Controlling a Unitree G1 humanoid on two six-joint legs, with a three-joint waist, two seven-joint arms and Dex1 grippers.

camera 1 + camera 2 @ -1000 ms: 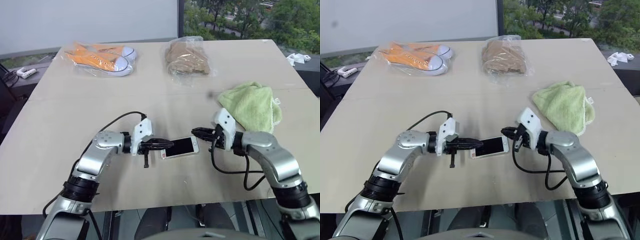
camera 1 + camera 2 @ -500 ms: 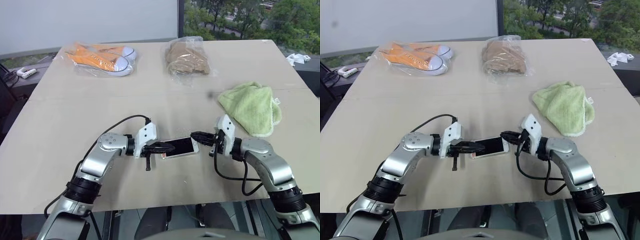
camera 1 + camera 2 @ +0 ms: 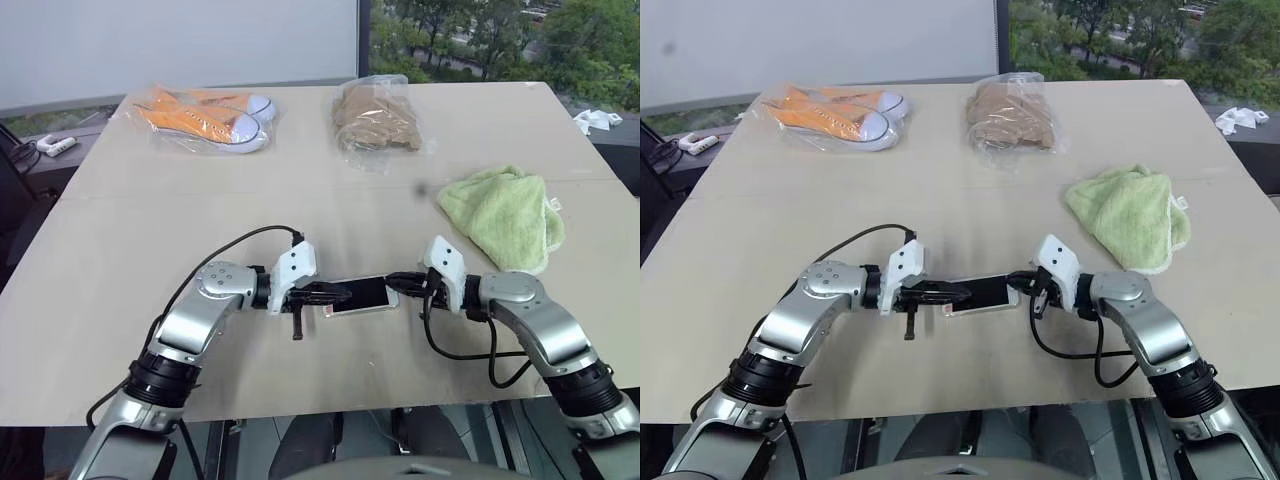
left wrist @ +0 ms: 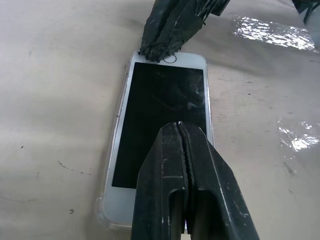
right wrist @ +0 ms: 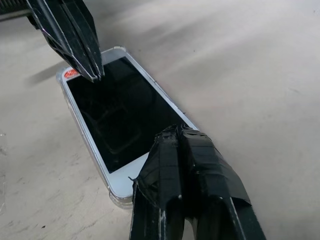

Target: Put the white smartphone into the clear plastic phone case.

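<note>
Left eye view, landmark: white smartphone [image 3: 360,296], lying flat and screen-up on the counter [image 3: 130,230], long axis running left to right, between the two tools.
Clear plastic phone case: clear plastic phone case [image 4: 118,107] shows as a thin glossy rim around the phone's edges and corners; in both wrist views the phone sits inside this shell.
Left tool: left tool [image 3: 340,293] comes in from the phone's left end, its two black fingers pressed together with no gap, tips over the dark screen near that end. It grips nothing; whether the tips touch the glass cannot be told.
Right tool: right tool [image 3: 392,279] comes in from the phone's right end, fingers closed against each other, tips at the white bezel of that end. Nothing is held between them.
Left wrist view: closed fingers [image 4: 192,185] reach over the near half of the screen, with the other tool's wrapped tips at the far bezel by the round button.
Right wrist view: closed fingers [image 5: 187,165] sit over the near white bezel; the other tool's tips stand at the far end.
Green cloth: green cloth [image 3: 502,213] lies crumpled, beyond and to the right of the phone, well apart.
Bagged orange shoes: bagged orange shoes [image 3: 205,116] far beyond the phone, to its left.
Bagged brown item: bagged brown item [image 3: 376,118] far beyond the phone, straight back.
</note>
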